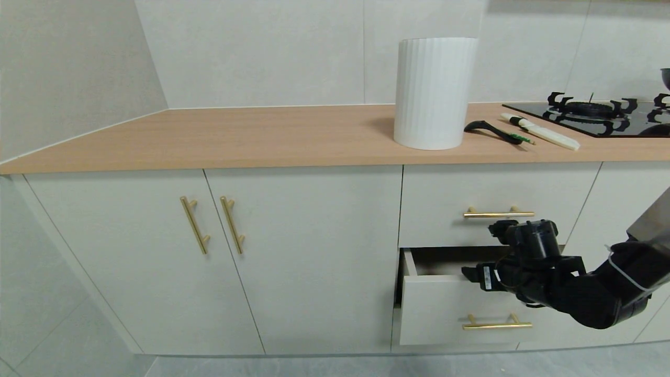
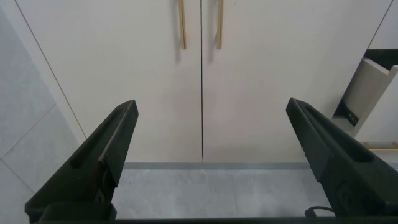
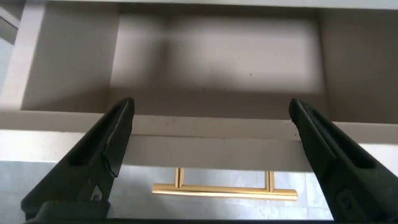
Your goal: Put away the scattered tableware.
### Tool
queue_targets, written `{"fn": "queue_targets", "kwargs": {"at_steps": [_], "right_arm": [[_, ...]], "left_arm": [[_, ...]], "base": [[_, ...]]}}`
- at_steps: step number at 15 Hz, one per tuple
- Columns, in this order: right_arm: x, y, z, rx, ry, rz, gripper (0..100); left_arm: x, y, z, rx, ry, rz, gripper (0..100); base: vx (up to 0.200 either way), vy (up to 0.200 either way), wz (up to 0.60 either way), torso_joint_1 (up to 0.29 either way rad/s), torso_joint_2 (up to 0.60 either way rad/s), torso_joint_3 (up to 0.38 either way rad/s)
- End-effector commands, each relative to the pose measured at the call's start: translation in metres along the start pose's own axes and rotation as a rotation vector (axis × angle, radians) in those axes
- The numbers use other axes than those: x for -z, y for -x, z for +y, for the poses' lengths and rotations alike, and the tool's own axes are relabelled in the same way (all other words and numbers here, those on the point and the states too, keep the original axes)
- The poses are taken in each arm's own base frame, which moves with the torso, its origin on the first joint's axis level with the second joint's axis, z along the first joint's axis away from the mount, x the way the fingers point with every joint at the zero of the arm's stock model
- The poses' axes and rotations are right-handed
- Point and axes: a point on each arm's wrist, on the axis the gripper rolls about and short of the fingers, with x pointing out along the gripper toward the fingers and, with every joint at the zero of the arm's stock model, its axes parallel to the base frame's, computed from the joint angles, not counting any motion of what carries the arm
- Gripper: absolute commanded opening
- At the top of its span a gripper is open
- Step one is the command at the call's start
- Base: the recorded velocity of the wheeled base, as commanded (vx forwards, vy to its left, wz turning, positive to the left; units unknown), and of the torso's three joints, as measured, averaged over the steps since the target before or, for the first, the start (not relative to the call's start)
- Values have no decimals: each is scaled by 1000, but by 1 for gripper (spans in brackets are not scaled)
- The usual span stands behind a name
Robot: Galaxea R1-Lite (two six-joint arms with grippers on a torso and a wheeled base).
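I'm holding the right gripper point(image 3: 210, 109) spread, empty, over the opened drawer point(image 1: 450, 309); utensils point(image 1: 523, 133) are lying uncollected on the counter point(image 1: 261, 136).

Tall white ribbed cylindrical container point(image 1: 433, 94), upright on light wooden countertop point(image 1: 235, 136). To the right of it, black glass gas hob point(image 1: 544, 114). Below, two pale cabinet doors point(image 1: 303, 251) with gold bar handles point(image 1: 193, 225), closed. Grey floor tiles point(image 2: 205, 193).
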Motion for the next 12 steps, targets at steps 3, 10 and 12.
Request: {"fn": "queue_targets", "kwargs": {"at_steps": [3, 10, 12], "right_arm": [[-1, 7, -1, -4, 5, 14, 100], [-4, 36, -4, -42, 42, 131, 100], [-2, 43, -6, -50, 87, 169, 100]], "left_arm": [[0, 0, 0, -1, 0, 0, 100], [0, 0, 0, 1, 0, 0, 100], [0, 0, 0, 1, 0, 0, 100]], "base": [[0, 0, 0, 0, 0, 0], [0, 0, 0, 0, 0, 0], [0, 0, 0, 0, 0, 0]]}}
